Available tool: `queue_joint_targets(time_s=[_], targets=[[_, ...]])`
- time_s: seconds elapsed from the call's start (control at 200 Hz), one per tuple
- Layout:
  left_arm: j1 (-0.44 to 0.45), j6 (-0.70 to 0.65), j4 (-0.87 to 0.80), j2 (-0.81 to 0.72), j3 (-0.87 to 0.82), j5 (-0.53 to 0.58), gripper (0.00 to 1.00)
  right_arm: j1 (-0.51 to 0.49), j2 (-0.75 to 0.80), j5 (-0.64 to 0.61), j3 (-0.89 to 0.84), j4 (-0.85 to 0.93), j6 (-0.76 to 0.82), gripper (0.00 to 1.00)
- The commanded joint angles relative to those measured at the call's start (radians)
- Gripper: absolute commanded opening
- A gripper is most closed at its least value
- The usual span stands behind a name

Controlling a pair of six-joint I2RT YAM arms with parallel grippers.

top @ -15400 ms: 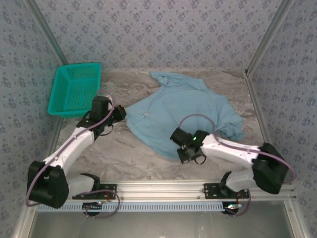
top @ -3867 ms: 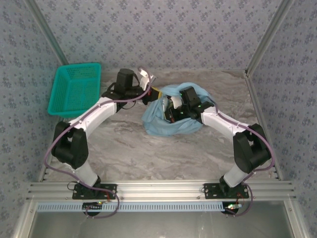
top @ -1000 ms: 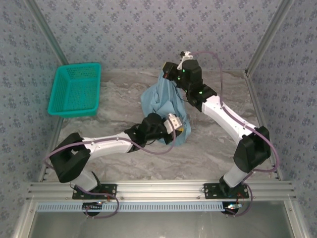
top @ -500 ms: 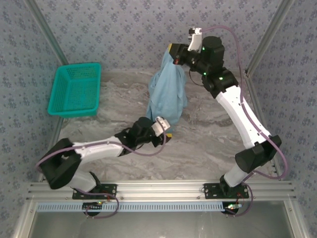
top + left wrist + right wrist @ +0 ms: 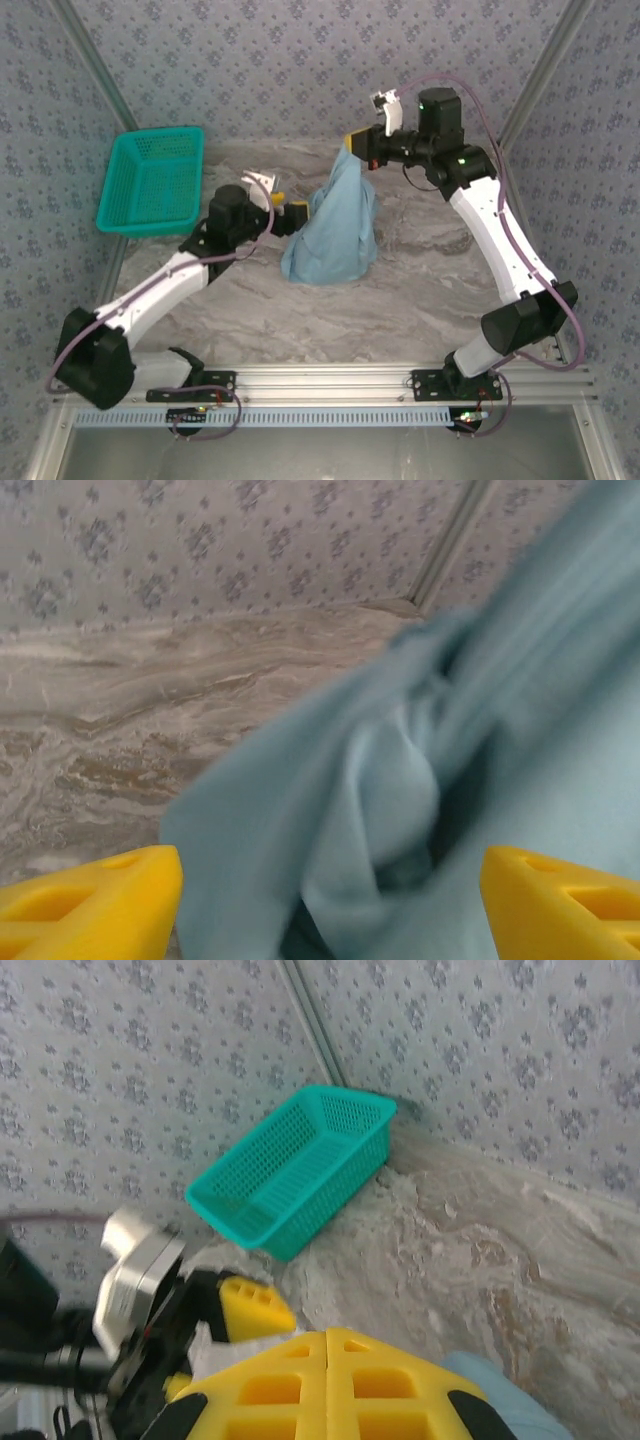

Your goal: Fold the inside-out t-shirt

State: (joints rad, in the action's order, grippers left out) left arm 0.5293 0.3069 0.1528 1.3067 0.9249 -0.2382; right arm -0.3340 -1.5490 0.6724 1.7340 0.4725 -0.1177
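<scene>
Gripped the inside-out t-shirt by its top with the right gripper, raised high over the table. In the right wrist view, showed the two yellow fingers of this gripper pressed flat together, clenched on the cloth, with a small piece of light blue fabric just to the right of them.

Hung straight down from those closed jaws as a narrow bundle, wider toward the bottom. Reached the table surface with the lower end and seemed to rest there.

Placed the left gripper just beside the left edge of the hanging cloth, well below the right jaws. Stood released, with the yellow fingers spread wide apart. In the left wrist view, faced blurred blue folds directly ahead of the open jaws and partly between them. Could not tell whether the cloth touched either finger.

Left the teal basket well apart from the shirt, farther out to the left than the left jaws.
</scene>
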Motion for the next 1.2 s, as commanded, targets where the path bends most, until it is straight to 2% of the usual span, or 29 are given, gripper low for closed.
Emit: queue_joint_targets(time_s=[0.0,0.065,0.255,0.385,0.465,0.515,0.65,0.734,0.789,0.874,0.989,1.194], targets=[[-0.017,0.087,-0.132,0.090,0.103,-0.099,0.79,0.035,0.051,0.110,-0.035,0.003,0.070,0.00],[-0.017,0.085,-0.166,0.140,0.155,-0.122,0.79,0.046,0.066,0.125,-0.063,-0.001,0.081,0.00],[-0.014,0.106,-0.199,0.302,0.279,-0.300,0.80,0.071,0.087,0.139,-0.120,-0.033,0.071,0.00],[-0.005,0.107,-0.218,0.381,0.327,-0.326,0.78,0.078,0.092,0.141,-0.131,-0.043,0.066,0.00],[-0.004,0.112,-0.216,0.424,0.347,-0.353,0.73,0.082,0.092,0.142,-0.135,-0.048,0.065,0.00],[-0.001,0.128,-0.195,0.447,0.355,-0.382,0.67,0.085,0.093,0.144,-0.141,-0.057,0.062,0.00],[0.011,0.185,-0.134,0.500,0.395,-0.467,0.41,0.090,0.094,0.136,-0.152,-0.076,0.057,0.00],[0.004,0.212,-0.115,0.514,0.426,-0.506,0.16,0.099,0.103,0.108,-0.148,-0.078,0.052,0.00],[-0.022,0.234,-0.094,0.491,0.425,-0.504,0.00,0.110,0.123,0.061,-0.146,-0.079,0.043,0.00],[-0.101,0.299,-0.025,0.398,0.382,-0.474,0.00,0.141,0.173,-0.015,-0.153,-0.110,0.002,0.00],[-0.235,0.388,0.094,0.195,0.280,-0.384,0.00,0.177,0.265,-0.074,-0.206,-0.231,-0.075,0.00],[-0.347,0.373,0.153,-0.100,0.151,-0.250,0.00,0.153,0.356,-0.082,-0.347,-0.391,-0.071,0.00]])
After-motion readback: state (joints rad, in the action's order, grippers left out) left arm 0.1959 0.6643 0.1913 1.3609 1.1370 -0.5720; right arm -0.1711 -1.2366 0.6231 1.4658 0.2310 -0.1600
